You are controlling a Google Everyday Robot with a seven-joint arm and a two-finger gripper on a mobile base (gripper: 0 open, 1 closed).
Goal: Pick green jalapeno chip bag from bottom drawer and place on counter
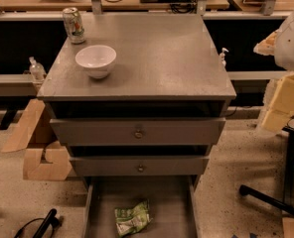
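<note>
My gripper sits at the right of the view. The bottom drawer runs off the lower edge, and the green jalapeno chip bag carries print too small to read.

The claw lies at the right of the camera view. A pale speckled floor spreads under dim, warm light. Along the back runs a pale wooden bench with black cables on it, a dark recess beneath it and a grey ledge lower down. Cardboard pieces stand on the floor at the view's left. The claw's yellow fingers and a black stand's legs sit at its right.
</note>
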